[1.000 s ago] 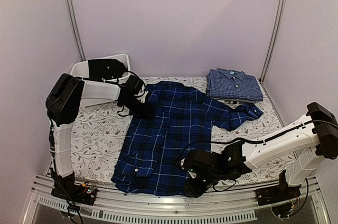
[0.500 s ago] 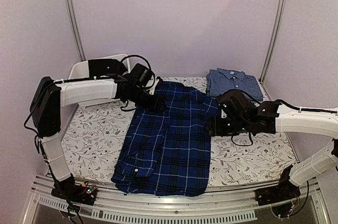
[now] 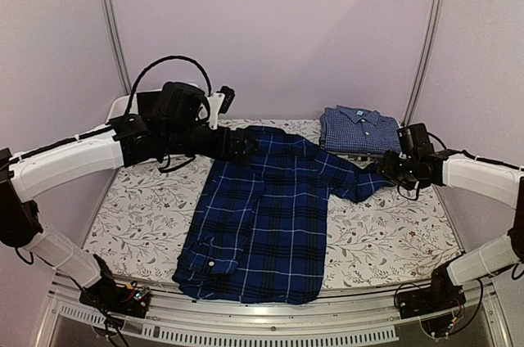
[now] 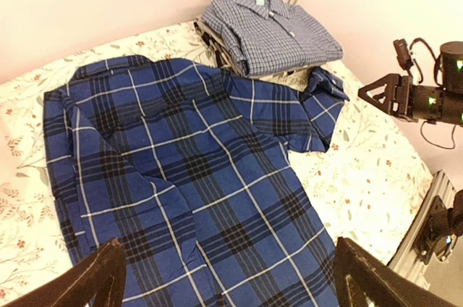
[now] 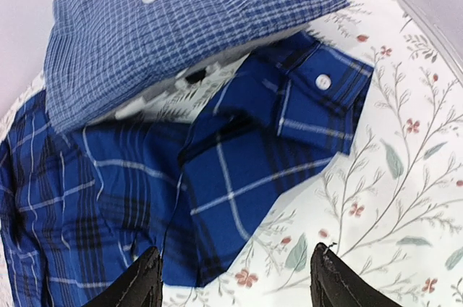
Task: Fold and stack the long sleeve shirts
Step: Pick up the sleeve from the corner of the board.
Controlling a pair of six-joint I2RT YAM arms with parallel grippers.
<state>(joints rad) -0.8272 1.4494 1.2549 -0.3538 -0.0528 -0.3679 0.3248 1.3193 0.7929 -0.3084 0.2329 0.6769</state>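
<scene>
Plaid shirt [image 3: 262, 216] lies spread out, with left pincer [image 4: 228, 253] and right pincer [image 5: 239, 256] both gaping wide, holding nothing

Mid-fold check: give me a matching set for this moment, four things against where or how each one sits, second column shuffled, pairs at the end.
Things
1. plaid shirt
2. checked shirt
3. right gripper
4. white bin

Place or state
A. folded, at the far right of the table
B. far left corner, partly behind the left arm
C. open, close to the plaid cuff
D. spread out mid-table, one sleeve reaching right

Pairs: 1-D, 2-A, 3-C, 4-B
</scene>
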